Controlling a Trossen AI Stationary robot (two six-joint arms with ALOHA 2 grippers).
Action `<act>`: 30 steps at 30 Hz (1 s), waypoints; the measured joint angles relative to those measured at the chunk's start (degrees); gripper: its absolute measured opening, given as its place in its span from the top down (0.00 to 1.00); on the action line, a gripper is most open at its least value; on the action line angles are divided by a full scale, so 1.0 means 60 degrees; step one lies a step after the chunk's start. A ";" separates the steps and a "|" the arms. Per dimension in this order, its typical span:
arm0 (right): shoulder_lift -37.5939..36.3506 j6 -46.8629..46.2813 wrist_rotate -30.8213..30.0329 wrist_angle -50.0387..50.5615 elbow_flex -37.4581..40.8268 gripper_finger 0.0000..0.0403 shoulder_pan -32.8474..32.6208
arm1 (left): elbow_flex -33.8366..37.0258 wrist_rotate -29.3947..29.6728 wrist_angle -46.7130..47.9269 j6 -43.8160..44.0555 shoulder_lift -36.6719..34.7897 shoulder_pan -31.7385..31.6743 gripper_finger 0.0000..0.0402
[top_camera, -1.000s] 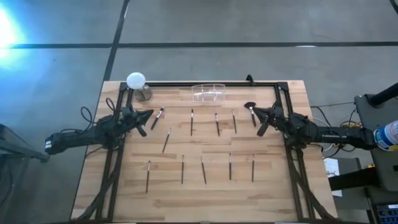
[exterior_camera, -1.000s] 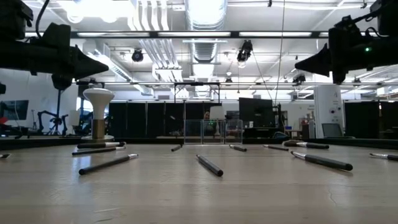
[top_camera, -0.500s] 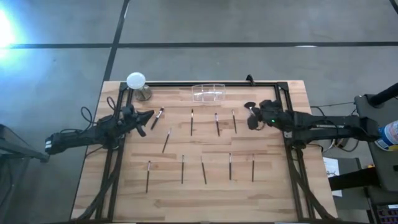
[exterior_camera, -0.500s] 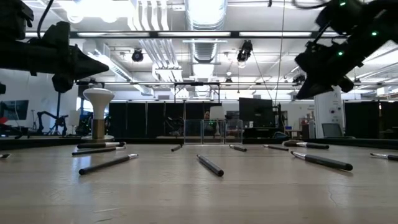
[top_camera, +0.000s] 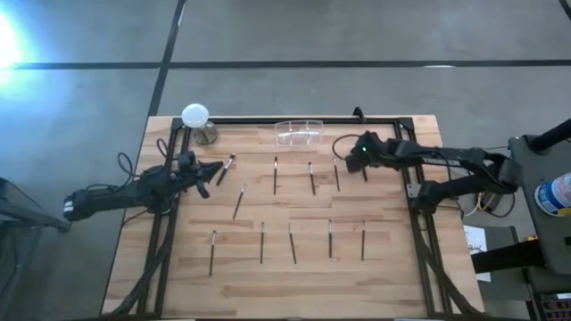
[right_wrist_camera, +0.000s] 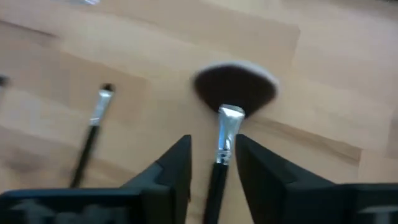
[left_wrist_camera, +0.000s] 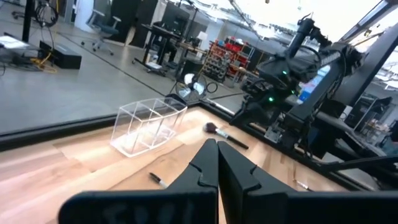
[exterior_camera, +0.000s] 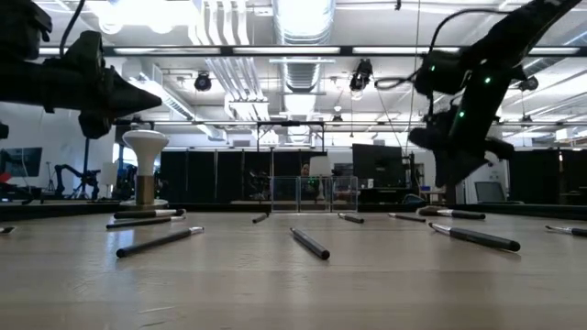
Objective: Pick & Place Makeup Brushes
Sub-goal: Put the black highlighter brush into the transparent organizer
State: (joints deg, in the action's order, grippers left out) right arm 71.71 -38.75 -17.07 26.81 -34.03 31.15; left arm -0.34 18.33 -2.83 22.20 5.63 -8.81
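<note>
**Right gripper straddles fan-headed brush at far right of table**

While the left gripper [top_camera: 211,169] waits pressed together at the table's [top_camera: 178,285] left edge, the right gripper [right_wrist_camera: 214,155] hangs over the fluffy-headed brush [right_wrist_camera: 231,106], its fingers [right_wrist_camera: 171,165] spread on either side of the silver ferrule and dark handle. Other makeup brushes [top_camera: 292,242] lie scattered flat across the wooden top, with a clear box [top_camera: 299,133] at the far edge and a white ball-topped stand [top_camera: 196,118] at the far left corner
</note>
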 joint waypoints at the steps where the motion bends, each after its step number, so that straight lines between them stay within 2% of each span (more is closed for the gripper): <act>1: 0.0204 0.0062 0.0102 -0.0003 -0.0033 0.64 0.0204 | 0.0000 -0.0007 0.0005 0.0004 0.0078 0.0002 1.00; 6: 0.1045 0.0446 0.0697 -0.0273 -0.0086 0.56 0.0973 | -0.0003 -0.0014 0.0021 0.0260 0.0521 0.0002 1.00; 11: 0.1778 0.0530 0.1169 -0.0802 -0.0086 0.56 0.1280 | 0.0000 -0.0015 0.0021 0.0405 0.0982 0.0002 1.00; 19: 0.2551 0.0600 0.0997 -0.1015 -0.0202 0.68 0.1294 | 0.0000 -0.0014 0.0025 0.0742 0.1407 0.0002 1.00; 26: 0.2356 0.1123 0.1036 -0.1128 -0.0228 0.84 0.1291 | 0.0000 -0.0015 -0.0027 0.0747 0.1457 0.0002 1.00; 30: 0.2116 0.1521 0.1063 -0.1102 -0.0197 0.87 0.1291 | 0.0000 -0.0011 -0.0066 0.0702 0.1464 0.0002 1.00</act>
State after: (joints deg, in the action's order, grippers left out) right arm 84.41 -29.62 -10.69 20.19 -35.21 38.89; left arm -0.34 18.26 -3.23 26.40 14.41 -8.80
